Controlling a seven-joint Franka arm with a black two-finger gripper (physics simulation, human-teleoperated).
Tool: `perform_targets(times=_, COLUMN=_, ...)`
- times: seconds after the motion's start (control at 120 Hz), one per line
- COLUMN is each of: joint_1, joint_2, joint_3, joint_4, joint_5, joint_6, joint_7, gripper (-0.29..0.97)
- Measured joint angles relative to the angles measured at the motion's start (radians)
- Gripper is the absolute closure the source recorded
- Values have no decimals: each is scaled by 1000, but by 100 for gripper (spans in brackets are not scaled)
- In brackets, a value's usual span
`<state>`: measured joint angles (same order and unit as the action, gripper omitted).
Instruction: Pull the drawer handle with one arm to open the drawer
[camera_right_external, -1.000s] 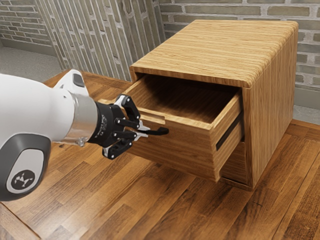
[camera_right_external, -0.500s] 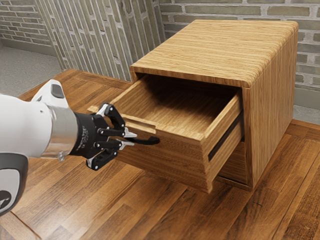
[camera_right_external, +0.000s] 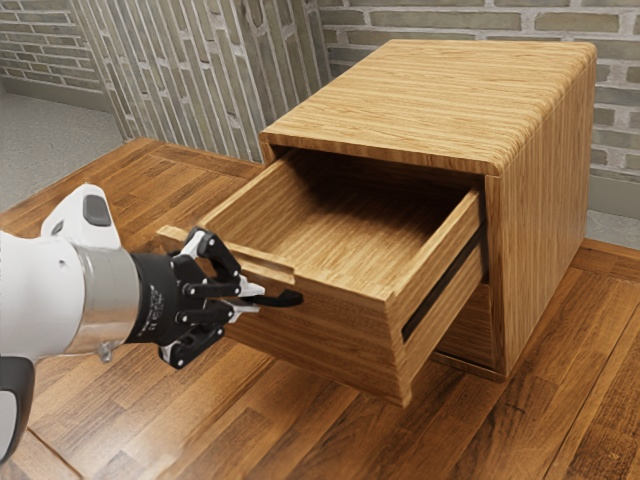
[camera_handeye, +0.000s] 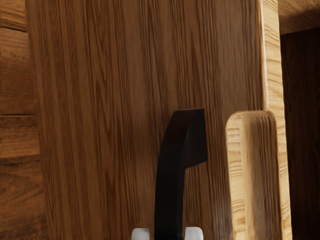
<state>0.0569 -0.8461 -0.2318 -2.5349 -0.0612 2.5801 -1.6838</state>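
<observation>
Brick walls (camera_right_external: 450, 20), plank tabletop (camera_right_external: 300, 430); hand (camera_right_external: 250, 298) clamps handle (camera_right_external: 281, 298), drawer (camera_right_external: 330, 335) out.

The table (camera_right_external: 300, 430), a surface of dark and reddish wooden planks with a visible grain, is carrying one item. A light wooden cabinet (camera_right_external: 450, 90) is standing upright directly on it, toward the exterior view's right and far side. Its base is resting flat on the planks. Bare planks are showing in front of the cabinet and to the exterior view's left of it.
</observation>
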Motion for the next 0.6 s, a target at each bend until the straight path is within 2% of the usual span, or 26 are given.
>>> perform_targets(times=0.05, joint_1=8, joint_2=-13, joint_3=-19, joint_4=-6, joint_5=-3, joint_6=-1, joint_7=0, gripper=77)
perform_targets(times=0.267, joint_1=44, joint_2=-44, joint_3=-105, joint_4=-9, joint_5=-25, joint_6=-1, joint_7=3, gripper=51)
perform_targets(times=0.475, joint_1=78, joint_2=-66, joint_3=-241, joint_4=-7, joint_5=-77, joint_6=4, joint_7=5, gripper=37)
perform_targets(times=0.6, joint_1=79, joint_2=-94, joint_3=-270, joint_4=-2, joint_5=-86, joint_6=-9, joint_7=6, gripper=24)
